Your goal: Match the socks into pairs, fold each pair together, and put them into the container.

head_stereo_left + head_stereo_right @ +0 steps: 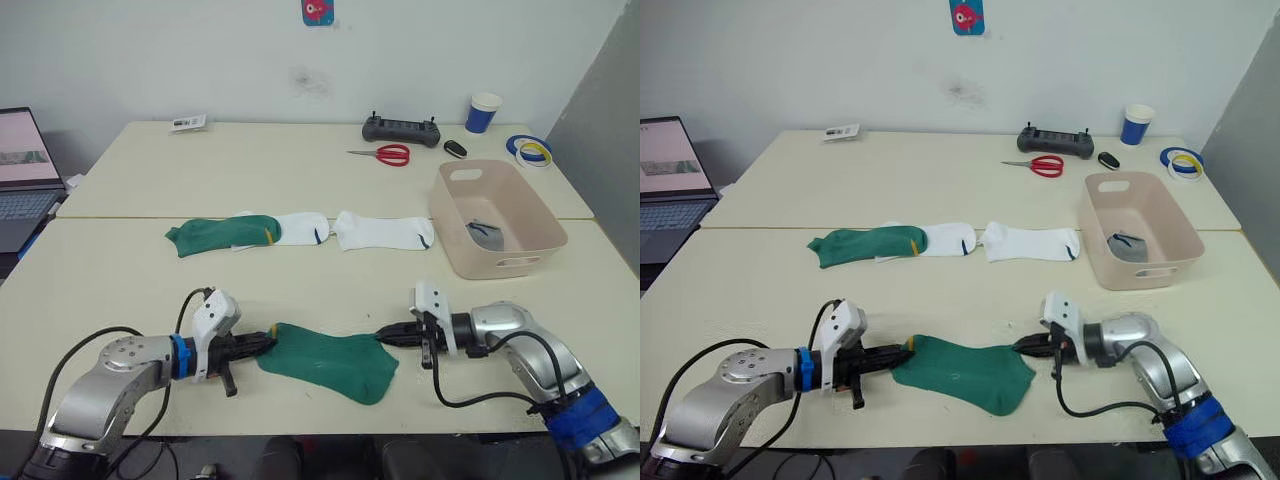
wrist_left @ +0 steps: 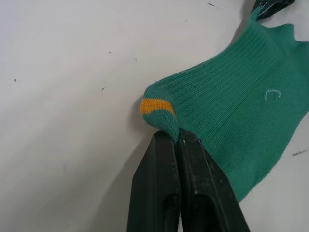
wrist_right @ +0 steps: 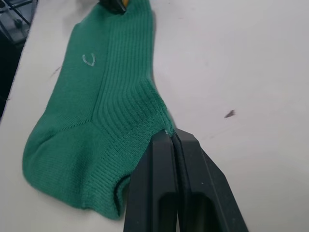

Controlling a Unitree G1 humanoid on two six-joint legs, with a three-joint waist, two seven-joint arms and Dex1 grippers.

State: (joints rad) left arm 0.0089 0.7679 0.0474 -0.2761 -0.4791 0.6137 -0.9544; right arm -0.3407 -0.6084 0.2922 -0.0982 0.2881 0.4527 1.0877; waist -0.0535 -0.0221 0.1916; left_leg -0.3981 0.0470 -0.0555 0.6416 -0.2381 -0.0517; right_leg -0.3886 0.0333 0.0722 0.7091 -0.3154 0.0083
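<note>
In pink container (image 1: 497,215), grey sock (image 1: 487,233)

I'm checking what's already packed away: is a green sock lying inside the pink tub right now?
No, the container holds a folded grey item, while one green sock is pinched between both grippers and the other green sock lies in the row.

Along the far edge of the pale desk (image 1: 300,170) lie a black handheld controller (image 1: 401,130), a small black oval object (image 1: 455,148) just beside it, and red-handled scissors (image 1: 383,154) a little nearer. A blue paper cup (image 1: 483,112) stands upright near the far right corner, with two rolls of tape (image 1: 530,150), blue and yellow, further right, and a small white label or card (image 1: 188,123) lies toward the far left. An open laptop (image 1: 24,175) sits off the desk's left side, and a small red and blue sticker (image 1: 318,11) is on the wall behind.
</note>
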